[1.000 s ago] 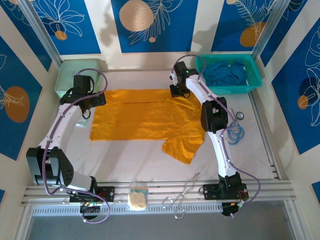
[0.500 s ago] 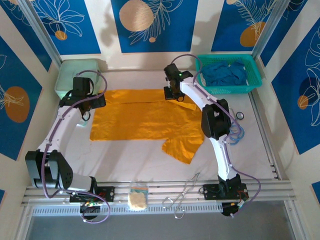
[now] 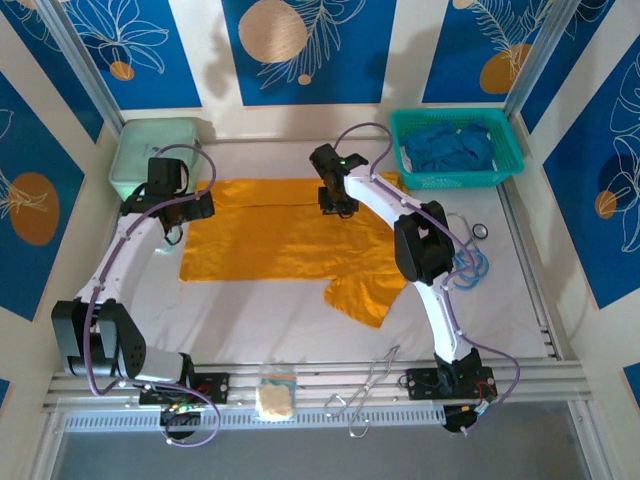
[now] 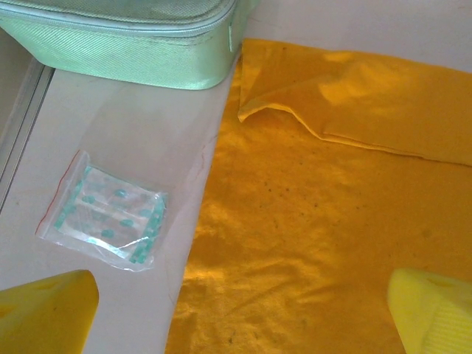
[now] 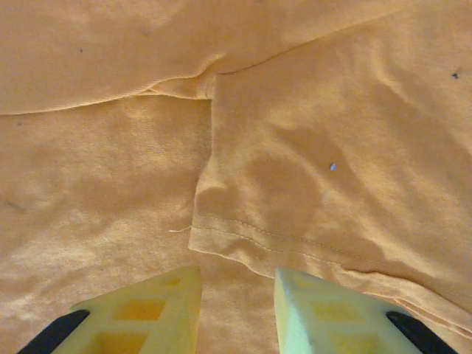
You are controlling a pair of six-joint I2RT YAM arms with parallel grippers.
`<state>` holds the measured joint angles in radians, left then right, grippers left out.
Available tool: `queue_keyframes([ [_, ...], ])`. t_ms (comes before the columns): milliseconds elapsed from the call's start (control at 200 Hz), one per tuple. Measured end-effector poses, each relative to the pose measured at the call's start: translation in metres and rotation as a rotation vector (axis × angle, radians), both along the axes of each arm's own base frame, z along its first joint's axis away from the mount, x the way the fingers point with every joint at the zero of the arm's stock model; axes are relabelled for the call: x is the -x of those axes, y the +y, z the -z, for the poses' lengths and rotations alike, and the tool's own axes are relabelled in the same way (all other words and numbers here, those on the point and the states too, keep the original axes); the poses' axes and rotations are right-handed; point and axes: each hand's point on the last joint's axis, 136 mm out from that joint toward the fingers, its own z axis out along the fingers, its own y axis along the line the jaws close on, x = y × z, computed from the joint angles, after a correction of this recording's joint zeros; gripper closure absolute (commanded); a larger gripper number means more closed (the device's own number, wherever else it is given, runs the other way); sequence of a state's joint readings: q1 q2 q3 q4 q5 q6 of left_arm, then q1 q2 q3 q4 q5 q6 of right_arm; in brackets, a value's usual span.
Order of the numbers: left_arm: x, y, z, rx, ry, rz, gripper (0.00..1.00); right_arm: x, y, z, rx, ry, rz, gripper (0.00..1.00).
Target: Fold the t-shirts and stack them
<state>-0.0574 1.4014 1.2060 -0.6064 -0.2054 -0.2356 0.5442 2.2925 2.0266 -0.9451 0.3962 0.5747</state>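
The mustard-orange t-shirt point(image 3: 280, 235) lies spread flat mid-table. Its far right sleeve point(image 5: 310, 177) is folded inward onto the body, hem toward my right gripper. My right gripper point(image 3: 336, 205) hovers over the shirt's far edge; in the right wrist view the right gripper point(image 5: 236, 295) is open a little, with bare cloth in the gap and the hem just past the tips. At the shirt's left edge point(image 4: 221, 221) my left gripper point(image 3: 188, 212) is wide open and holds nothing, the left gripper point(image 4: 240, 313) straddling cloth and table. Deep blue t-shirts point(image 3: 450, 148) sit bunched in the basket.
The teal mesh basket point(image 3: 460, 180) stands far right. A mint-green pouch point(image 3: 150, 150) sits far left, its edge point(image 4: 125, 37) close to the shirt. Beside it lies a small clear plastic bag point(image 4: 103, 217). A blue cord loop point(image 3: 472, 268) lies right. Wire tongs point(image 3: 370, 390) rest on the near rail.
My right gripper moved left across the shirt's far edge, drawing the right sleeve inward, then opened and let it go. The left arm stayed put.
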Motion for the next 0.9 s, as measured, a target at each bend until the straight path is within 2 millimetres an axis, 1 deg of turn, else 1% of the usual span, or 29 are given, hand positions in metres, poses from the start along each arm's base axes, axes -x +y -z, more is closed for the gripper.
queue_keyframes([
  [80, 0.0, 0.0, 0.0, 0.002, 0.0, -0.002, 0.0, 0.004, -0.006, 0.002, 0.02, 0.006, 0.011, 0.69],
  [125, 0.001, 0.0, 0.0, 0.003, 0.001, -0.006, 0.0, 0.007, -0.01, 0.002, 0.032, 0.008, 0.015, 0.71],
  [165, 0.003, 0.001, -0.001, 0.005, 0.004, -0.016, 0.0, 0.011, -0.016, 0.002, 0.044, 0.012, 0.022, 0.73],
  [240, 0.01, 0.005, -0.002, 0.005, 0.011, -0.053, 0.03, 0.018, -0.029, -0.001, 0.053, 0.015, 0.037, 0.74],
  [300, 0.019, 0.009, -0.003, 0.003, 0.025, -0.088, 0.08, 0.025, -0.043, -0.004, 0.052, 0.017, 0.056, 0.74],
  [365, 0.032, 0.015, -0.003, 0.011, 0.054, -0.133, 0.15, 0.034, -0.064, -0.006, 0.039, 0.018, 0.088, 0.74],
  [460, 0.053, 0.021, 0.004, 0.043, 0.095, -0.199, 0.25, 0.048, -0.092, -0.009, 0.011, 0.02, 0.13, 0.74],
  [540, 0.079, 0.032, 0.022, 0.077, 0.16, -0.268, 0.31, 0.058, -0.112, -0.012, -0.015, 0.017, 0.158, 0.74],
  [615, 0.103, 0.042, 0.043, 0.122, 0.232, -0.343, 0.38, 0.068, -0.119, -0.015, -0.041, 0.012, 0.153, 0.74],
  [685, 0.125, 0.048, 0.066, 0.176, 0.305, -0.405, 0.41, 0.075, -0.117, -0.018, -0.065, 0.008, 0.131, 0.74],
  [780, 0.147, 0.046, 0.093, 0.262, 0.387, -0.464, 0.45, 0.083, -0.111, -0.022, -0.105, -0.005, 0.097, 0.73],
  [840, 0.154, 0.041, 0.104, 0.305, 0.417, -0.479, 0.45, 0.087, -0.108, -0.025, -0.129, -0.015, 0.077, 0.73],
  [901, 0.156, 0.036, 0.112, 0.341, 0.426, -0.487, 0.46, 0.09, -0.104, -0.028, -0.156, -0.026, 0.059, 0.73],
])
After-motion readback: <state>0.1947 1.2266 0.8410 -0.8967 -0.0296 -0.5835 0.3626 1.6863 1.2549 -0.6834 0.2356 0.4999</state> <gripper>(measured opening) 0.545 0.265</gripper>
